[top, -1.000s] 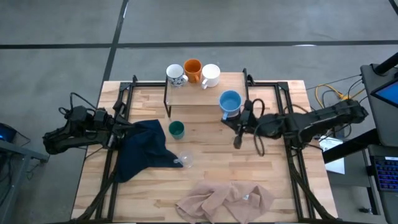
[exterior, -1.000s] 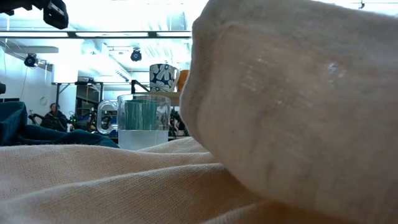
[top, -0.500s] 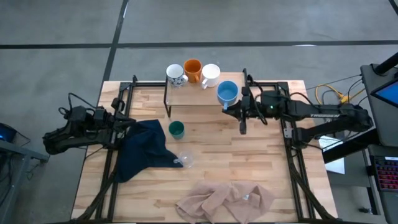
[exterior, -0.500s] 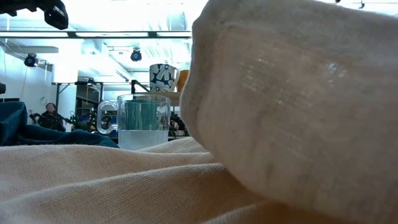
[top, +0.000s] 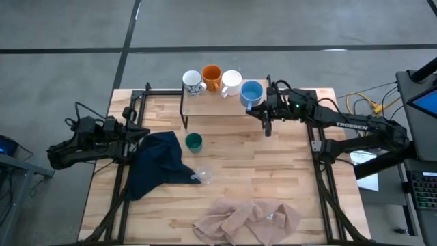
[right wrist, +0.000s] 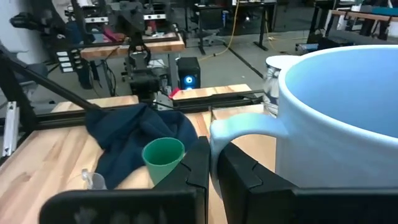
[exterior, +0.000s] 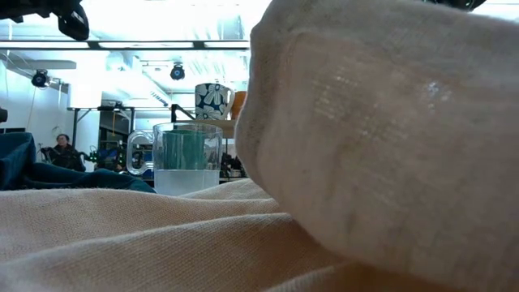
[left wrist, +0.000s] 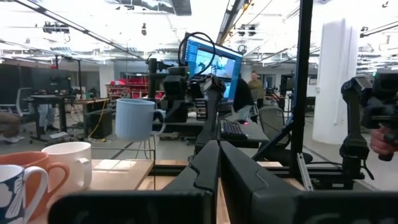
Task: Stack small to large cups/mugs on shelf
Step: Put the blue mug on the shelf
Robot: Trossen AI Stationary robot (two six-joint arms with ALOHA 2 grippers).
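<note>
The shelf point(top: 213, 106) stands at the table's far middle and carries a patterned mug point(top: 193, 82), an orange mug point(top: 212, 76) and a white mug point(top: 231, 82) in a row. A light blue mug point(top: 252, 93) hangs over the shelf's right end, with my right gripper point(top: 266, 111) shut on it. A dark green cup point(top: 194, 142) and a clear glass cup point(top: 203, 175) stand on the tabletop. At the table's left edge my left gripper point(left wrist: 217, 168) is shut on nothing. My right gripper pinches the light blue mug's handle point(right wrist: 239, 129) between its two fingers point(right wrist: 200, 163). It comes in about level from the table's right side. The mug is upright with its mouth up, and the left wrist view shows its body point(left wrist: 134, 118) lifted clear of the shelf.
A dark blue cloth point(top: 157, 164) lies left of the green cup, beside my left gripper. A beige cloth point(top: 249, 219) lies bunched at the near edge and fills most of the low view. Black rails point(top: 321, 178) run along both table sides.
My right gripper has swung toward the table's far edge, carrying the light blue mug from in front of the shelf's right end to above it, beside the white mug. The mug has stayed upright.
</note>
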